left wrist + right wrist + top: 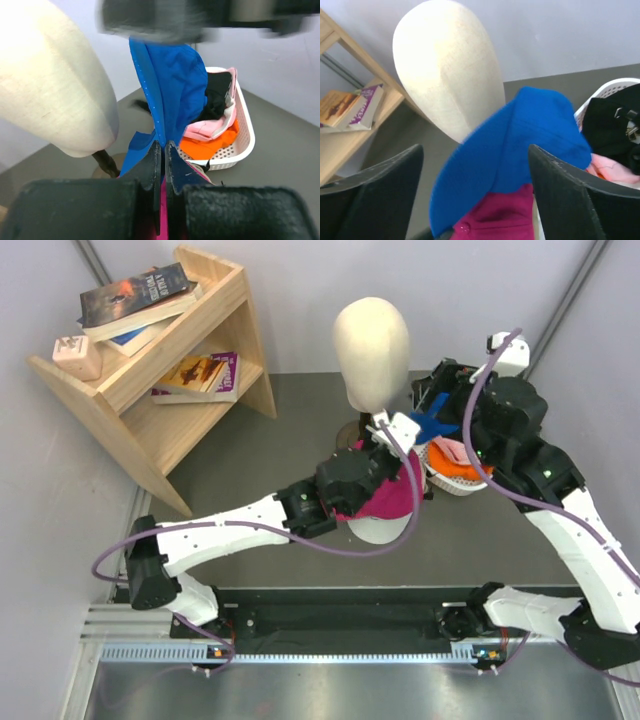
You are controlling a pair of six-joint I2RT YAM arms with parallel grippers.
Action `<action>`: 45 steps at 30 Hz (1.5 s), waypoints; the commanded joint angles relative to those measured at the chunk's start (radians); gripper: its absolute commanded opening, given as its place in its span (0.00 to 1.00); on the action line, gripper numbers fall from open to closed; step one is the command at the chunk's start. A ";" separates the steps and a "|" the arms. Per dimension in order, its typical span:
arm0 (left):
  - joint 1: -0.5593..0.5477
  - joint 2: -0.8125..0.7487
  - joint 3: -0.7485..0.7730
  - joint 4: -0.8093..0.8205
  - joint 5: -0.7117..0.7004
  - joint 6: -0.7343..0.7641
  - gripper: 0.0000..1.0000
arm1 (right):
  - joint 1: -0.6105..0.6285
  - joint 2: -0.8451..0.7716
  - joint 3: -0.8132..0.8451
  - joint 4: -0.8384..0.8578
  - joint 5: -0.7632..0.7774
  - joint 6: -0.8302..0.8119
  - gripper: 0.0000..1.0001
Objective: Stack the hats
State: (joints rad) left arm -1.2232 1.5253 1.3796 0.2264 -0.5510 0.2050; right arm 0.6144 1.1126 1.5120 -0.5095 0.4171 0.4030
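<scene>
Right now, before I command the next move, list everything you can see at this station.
blue hat: one, blue, hanging beside the mannequin head
magenta hat: one, magenta, under the blue hat
black hat: one, black, in the basket
light pink hat: one, light pink, in the basket
orange hat: one, orange, in the basket
basket: one, white, right of the mannequin head
mannequin head: one, cream, centre back
shelf: one, wooden, back left
books: at least four, mixed colours, on the shelf
small box: one, pale pink, on the shelf's left end
left end effector: shut on blue hat
right end effector: open, fingers either side of blue hat
</scene>
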 commanded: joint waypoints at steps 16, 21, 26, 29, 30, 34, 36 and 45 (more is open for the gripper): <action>0.235 -0.180 -0.066 0.100 0.513 -0.795 0.00 | -0.061 -0.237 -0.076 0.017 0.308 -0.101 1.00; 0.290 -0.321 -0.281 0.247 0.488 -1.044 0.00 | -0.065 -0.234 -0.118 0.020 0.296 -0.086 1.00; 0.321 -0.450 -0.479 0.346 0.458 -1.185 0.00 | -0.067 -0.231 -0.157 0.029 0.293 -0.072 1.00; 0.338 -0.549 -0.563 0.363 0.431 -1.251 0.00 | -0.067 -0.231 -0.170 0.034 0.290 -0.066 1.00; 0.340 -0.568 -0.589 0.370 0.427 -1.268 0.00 | -0.067 -0.231 -0.173 0.034 0.290 -0.064 1.00; 0.353 -0.651 -0.691 0.396 0.414 -1.384 0.00 | -0.067 -0.231 -0.187 0.040 0.285 -0.062 1.00; 0.369 -0.678 -0.743 0.430 0.443 -1.432 0.00 | -0.067 -0.226 -0.188 0.040 0.279 -0.064 1.00; 0.392 -0.721 -0.787 0.334 0.436 -1.449 0.00 | -0.067 -0.221 -0.207 0.042 0.262 -0.058 1.00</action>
State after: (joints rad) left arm -0.8421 0.8486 0.5980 0.5495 -0.1116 -1.2228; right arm 0.5575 0.8932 1.3140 -0.4984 0.6910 0.3408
